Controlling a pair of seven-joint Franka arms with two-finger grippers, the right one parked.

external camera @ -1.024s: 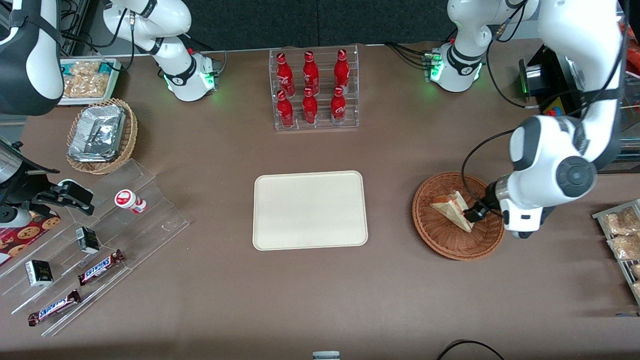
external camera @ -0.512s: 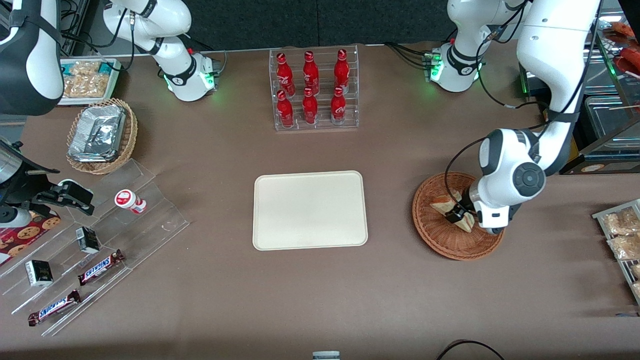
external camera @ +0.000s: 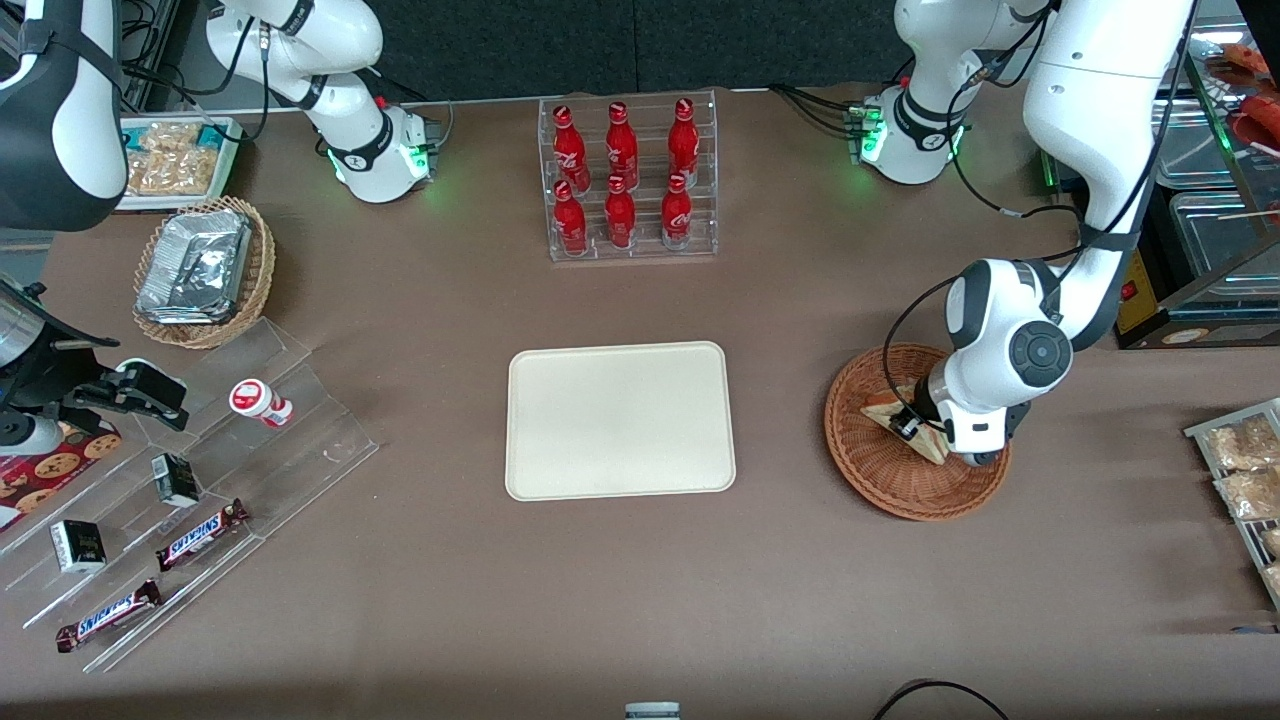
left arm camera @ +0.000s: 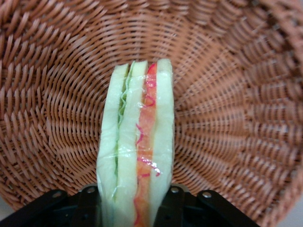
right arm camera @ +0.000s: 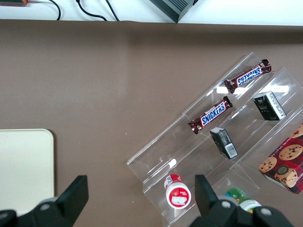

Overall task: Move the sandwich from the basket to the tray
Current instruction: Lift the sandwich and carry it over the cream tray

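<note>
In the front view, the gripper is seen lowered into the basket, which stands toward the working arm's end of the table, well apart from the tray. The sandwich is largely covered by the arm's wrist; only its pale end and a lower corner are shown.

In the left wrist view, the sandwich is seen standing on edge on the woven floor of the basket, wrapped in clear film, with its near end set between the black fingers. The fingers are closed against both bread faces, with their tips in view at the bottom of the frame.

In the right wrist view, only a corner of the tray is shown.
</note>
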